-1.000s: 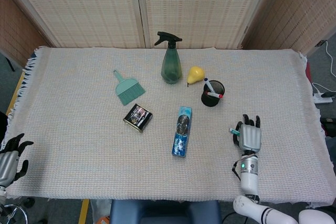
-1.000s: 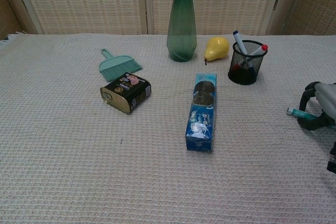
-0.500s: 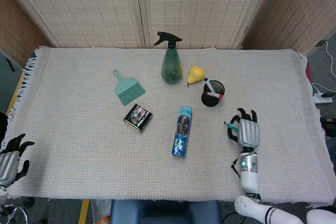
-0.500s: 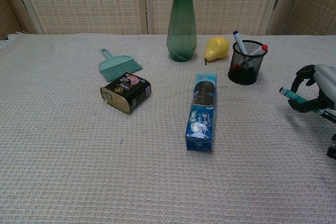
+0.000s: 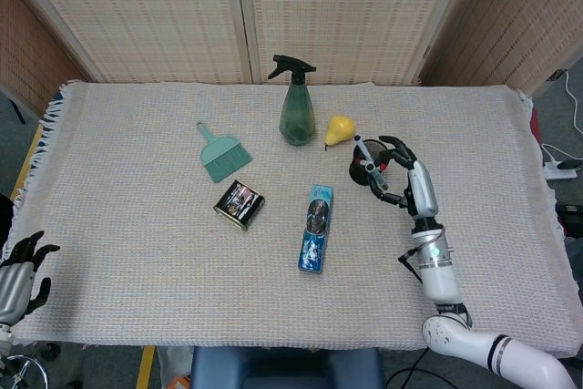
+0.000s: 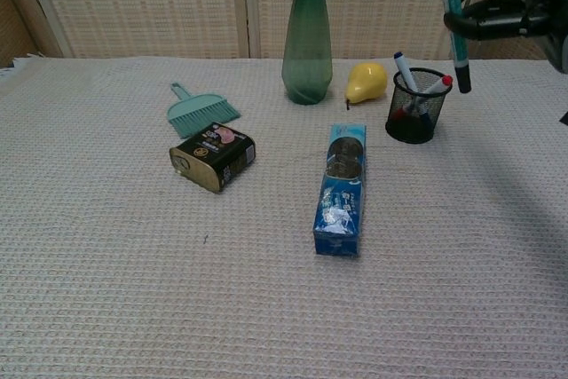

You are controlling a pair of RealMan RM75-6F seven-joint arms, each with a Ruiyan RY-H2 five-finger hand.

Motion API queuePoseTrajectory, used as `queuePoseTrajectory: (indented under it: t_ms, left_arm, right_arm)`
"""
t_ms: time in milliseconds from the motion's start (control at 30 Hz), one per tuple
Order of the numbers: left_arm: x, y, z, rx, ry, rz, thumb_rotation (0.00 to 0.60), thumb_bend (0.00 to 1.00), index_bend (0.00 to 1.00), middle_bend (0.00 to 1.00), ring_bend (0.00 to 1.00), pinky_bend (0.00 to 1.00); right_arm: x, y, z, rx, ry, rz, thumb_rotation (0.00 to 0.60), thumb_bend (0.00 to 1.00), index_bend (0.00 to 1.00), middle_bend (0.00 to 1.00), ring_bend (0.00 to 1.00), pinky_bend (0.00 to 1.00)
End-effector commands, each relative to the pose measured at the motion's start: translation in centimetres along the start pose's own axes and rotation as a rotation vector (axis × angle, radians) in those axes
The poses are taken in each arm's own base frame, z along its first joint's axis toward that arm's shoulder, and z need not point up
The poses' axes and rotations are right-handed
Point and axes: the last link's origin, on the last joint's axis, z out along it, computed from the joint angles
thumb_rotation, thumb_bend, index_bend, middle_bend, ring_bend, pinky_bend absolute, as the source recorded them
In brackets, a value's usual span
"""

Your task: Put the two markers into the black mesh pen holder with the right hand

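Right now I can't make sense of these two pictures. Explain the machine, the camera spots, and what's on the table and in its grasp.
This is a two-armed robot with finger-bearing robot hands. One picture looks down from its head, the other forward from its chest. The right robot hand holds a green marker nearly upright above the black mesh pen holder, which already holds two markers. The left robot hand rests empty at the table's near corner. On the cloth: a spray bottle, yellow pear, small brush, tin and blue packet.

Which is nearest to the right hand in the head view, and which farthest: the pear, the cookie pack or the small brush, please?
From the right hand:
1. Pear, just up-left, beside the spray bottle.
2. Cookie pack, lower left, mid-table.
3. Small brush, far left.
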Motion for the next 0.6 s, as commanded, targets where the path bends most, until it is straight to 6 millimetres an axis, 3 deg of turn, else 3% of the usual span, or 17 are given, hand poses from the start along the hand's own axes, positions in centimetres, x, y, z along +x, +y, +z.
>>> queuePoseTrajectory:
  t_ms: [33, 267, 433, 600]
  left_arm:
    - [0.0, 0.0, 0.0, 0.002, -0.001, -0.001, 0.600, 0.50, 0.25, 0.00, 0.03, 0.28]
    - [0.1, -0.2, 0.1, 0.013, 0.002, -0.006, 0.600, 0.50, 0.25, 0.00, 0.03, 0.29]
    - [0.1, -0.3, 0.1, 0.017, 0.005, -0.008, 0.600, 0.50, 0.25, 0.00, 0.03, 0.29]
    - [0.1, -0.8, 0.4, 0.038, -0.001, -0.017, 0.600, 0.50, 0.25, 0.00, 0.03, 0.29]
  right_arm:
    - [1.0, -2.8, 3.6, 0.084, -0.053, 0.145, 0.600, 0.37, 0.67, 0.18, 0.27, 0.14]
    - [1.0, 0.1, 6.6, 0.018, -0.044, 0.141, 0.600, 0.37, 0.68, 0.18, 0.27, 0.14]
    - [0.9, 1.1, 7.3, -0.005, -0.043, 0.146, 0.600, 0.37, 0.68, 0.18, 0.28, 0.15]
    - [1.1, 4.4, 8.3, -0.089, -0.028, 0.117, 0.600, 0.37, 0.68, 0.18, 0.28, 0.15]
